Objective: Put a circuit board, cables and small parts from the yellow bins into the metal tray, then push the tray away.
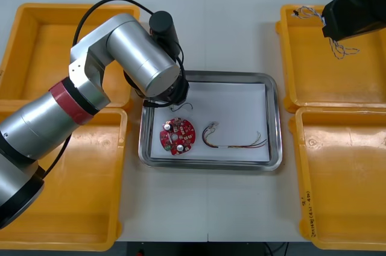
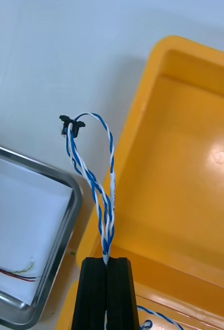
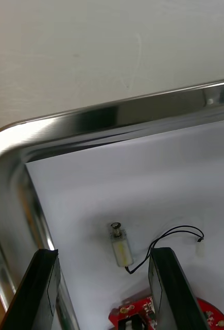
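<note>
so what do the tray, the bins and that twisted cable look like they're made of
Metal tray: bare polished metal, probably steel; its rim mirrors the surroundings. Yellow bins: moulded plastic, smooth with soft glare. Twisted blue and white cable, pinched in the right gripper over a right-hand bin: plastic-insulated wire, glossy, with a black connector. The left gripper hangs open over the tray.

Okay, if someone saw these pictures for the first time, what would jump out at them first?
The right hand is shut on a twisted blue and white cable over the far right yellow bin. The left hand hangs open at the metal tray's far left corner, above a small pale part with black wires near the red circuit board.
</note>
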You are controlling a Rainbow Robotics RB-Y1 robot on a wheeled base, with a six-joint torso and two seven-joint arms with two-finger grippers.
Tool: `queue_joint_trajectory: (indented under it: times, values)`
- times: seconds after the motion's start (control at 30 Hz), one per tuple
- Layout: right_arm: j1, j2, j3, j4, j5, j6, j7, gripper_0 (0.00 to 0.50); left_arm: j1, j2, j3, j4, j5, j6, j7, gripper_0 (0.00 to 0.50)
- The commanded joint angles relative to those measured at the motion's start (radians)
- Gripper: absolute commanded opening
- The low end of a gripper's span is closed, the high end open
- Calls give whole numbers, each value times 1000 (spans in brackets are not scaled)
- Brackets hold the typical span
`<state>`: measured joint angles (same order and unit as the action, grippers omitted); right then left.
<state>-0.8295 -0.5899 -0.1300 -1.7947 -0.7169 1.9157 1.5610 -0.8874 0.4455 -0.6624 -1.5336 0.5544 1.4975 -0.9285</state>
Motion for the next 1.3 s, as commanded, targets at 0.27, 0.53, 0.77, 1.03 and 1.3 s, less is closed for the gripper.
queue_joint_trajectory:
  times: [0.27,0.53,0.77,1.03,1.3]
  values:
    - [3,-33,79,-98,-162,4,45,0,-107,25,214,-95,73,233,14,500]
    - [10,-54,185,-133,-188,4,88,0,-113,96,322,-100,136,314,-104,500]
    - [10,-65,305,-160,-197,4,137,0,-110,139,383,-97,140,371,-156,500]
    - [10,-15,431,-160,-124,-29,338,0,-42,182,486,-94,139,366,-268,500]
    - [16,114,460,-77,-22,-83,516,0,28,211,570,-89,111,360,-409,500]
